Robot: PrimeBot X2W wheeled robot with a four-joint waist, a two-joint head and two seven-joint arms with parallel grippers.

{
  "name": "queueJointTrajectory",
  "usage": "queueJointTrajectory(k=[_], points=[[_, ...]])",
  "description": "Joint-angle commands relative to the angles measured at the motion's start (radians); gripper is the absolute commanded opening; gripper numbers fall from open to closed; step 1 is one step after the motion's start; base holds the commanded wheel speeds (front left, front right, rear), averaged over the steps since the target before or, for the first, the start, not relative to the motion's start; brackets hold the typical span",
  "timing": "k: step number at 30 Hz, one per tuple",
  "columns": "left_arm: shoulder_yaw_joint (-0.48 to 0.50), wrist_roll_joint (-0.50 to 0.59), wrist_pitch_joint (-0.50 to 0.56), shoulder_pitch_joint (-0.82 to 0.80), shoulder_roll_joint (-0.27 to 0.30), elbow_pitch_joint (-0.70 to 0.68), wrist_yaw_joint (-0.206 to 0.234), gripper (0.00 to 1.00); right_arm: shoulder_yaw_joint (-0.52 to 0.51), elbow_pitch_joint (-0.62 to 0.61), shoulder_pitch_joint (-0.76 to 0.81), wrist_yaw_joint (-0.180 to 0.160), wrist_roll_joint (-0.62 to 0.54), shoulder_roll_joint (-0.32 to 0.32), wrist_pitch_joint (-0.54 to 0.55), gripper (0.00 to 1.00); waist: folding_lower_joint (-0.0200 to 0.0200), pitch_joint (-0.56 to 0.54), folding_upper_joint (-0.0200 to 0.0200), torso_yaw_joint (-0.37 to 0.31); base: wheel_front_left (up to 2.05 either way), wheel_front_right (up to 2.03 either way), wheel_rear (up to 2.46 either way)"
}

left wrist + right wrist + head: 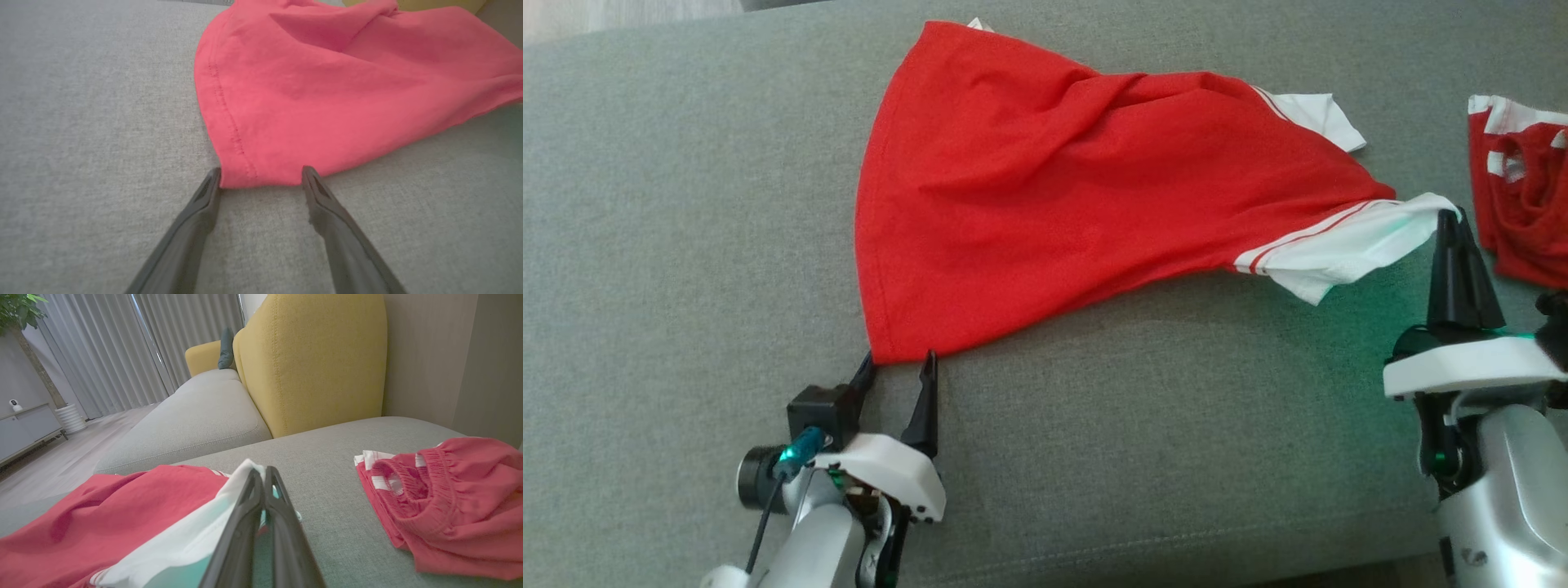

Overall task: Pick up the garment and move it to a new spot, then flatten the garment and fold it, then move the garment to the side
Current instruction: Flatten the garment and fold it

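Across the middle of the grey sofa (686, 245): red shirt (1054, 204), spread but wrinkled, hem to the left, white sleeves to the right. Farther right, near the edge: red shorts (1523, 204), bunched. At the shirt's near hem corner: left gripper (900, 359), fingers wide apart, tips on either side of that corner, low on the cushion. At the near sleeve (1339, 245): right gripper (1452, 214), pinched tight on the white cuff.

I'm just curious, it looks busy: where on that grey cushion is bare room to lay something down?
Left of the red shirt the grey cushion lies bare; so does the strip along its front edge. Crowded on the right, where the white sleeve nears the red shorts.
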Motion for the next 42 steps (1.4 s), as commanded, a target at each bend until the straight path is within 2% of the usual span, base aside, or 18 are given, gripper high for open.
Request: queueJointTrajectory(k=[1, 4, 5, 7, 8, 9, 11, 12, 14, 24, 34, 37, 42], points=[[0.023, 0.010, -0.005, -0.034, 0.008, -0.038, 0.002, 1.00, 0.022, -0.035, -0.031, 0.007, 0.002, -0.012, -0.011, 0.00, -0.0001, 0.003, 0.0000, -0.001, 0.00, 0.00, 0.00], [0.021, 0.031, -0.005, -0.033, 0.008, -0.050, -0.001, 1.00, 0.023, -0.035, -0.034, 0.007, 0.002, -0.012, -0.011, 0.00, -0.0001, 0.008, 0.0000, -0.002, 0.00, 0.00, 0.00], [0.019, 0.035, -0.005, -0.033, 0.008, -0.042, -0.003, 0.95, 0.024, -0.034, -0.035, 0.007, 0.002, -0.011, -0.011, 0.00, -0.0001, 0.009, 0.0000, -0.002, 0.00, 0.00, 0.00], [0.012, 0.049, -0.005, -0.037, 0.008, -0.022, -0.009, 0.40, 0.027, -0.031, -0.037, 0.007, 0.004, -0.010, -0.011, 0.00, -0.0001, 0.010, 0.0000, -0.003, 0.00, 0.00, 0.00], [0.009, 0.056, -0.005, -0.041, 0.008, -0.013, -0.011, 0.28, 0.028, -0.030, -0.038, 0.007, 0.005, -0.010, -0.011, 0.00, -0.0001, 0.011, 0.0000, -0.003, 0.00, 0.00, 0.00], [0.006, 0.063, -0.005, -0.044, 0.008, -0.003, -0.012, 0.20, 0.030, -0.029, -0.039, 0.007, 0.006, -0.009, -0.011, 0.00, -0.0001, 0.011, 0.0000, -0.003, 0.00, 0.00, 0.00], [0.001, 0.075, -0.005, -0.050, 0.008, 0.011, -0.014, 0.22, 0.032, -0.027, -0.042, 0.007, 0.008, -0.010, -0.011, 0.00, -0.0001, 0.012, 0.0000, -0.003, 0.00, 0.00, 0.00], [0.000, 0.080, -0.005, -0.054, 0.008, 0.016, -0.015, 0.20, 0.034, -0.027, -0.045, 0.007, 0.009, -0.011, -0.011, 0.00, -0.0001, 0.013, 0.0000, -0.003, 0.00, 0.00, 0.00], [0.003, 0.087, -0.005, -0.060, 0.008, 0.018, -0.015, 0.00, 0.035, -0.028, -0.051, 0.007, 0.010, -0.012, -0.011, 0.00, -0.0001, 0.015, 0.0000, -0.004, 0.00, 0.00, 0.00], [0.036, 0.080, -0.005, -0.032, 0.008, -0.064, -0.018, 0.00, 0.016, -0.028, -0.050, 0.007, 0.013, -0.010, -0.011, 0.00, -0.0001, -0.023, 0.0000, 0.012, 0.00, 0.00, 0.00], [0.087, 0.082, -0.005, -0.007, 0.008, -0.248, -0.007, 0.00, 0.014, -0.072, -0.068, 0.007, 0.032, -0.006, -0.011, 0.00, -0.0001, -0.124, 0.0000, 0.043, 0.00, 0.00, 0.00], [0.125, 0.093, -0.005, -0.031, 0.008, -0.301, -0.015, 0.00, 0.036, -0.108, -0.099, 0.007, 0.050, -0.024, -0.011, 0.00, -0.0001, -0.165, 0.0000, 0.050, 0.00, 0.00, 0.00], [0.213, 0.112, -0.005, -0.142, 0.032, -0.375, -0.062, 0.00, 0.062, -0.179, -0.207, 0.007, 0.085, -0.081, -0.011, 0.00, -0.0001, -0.219, 0.0000, 0.064, 0.00, 0.00, 0.00]])
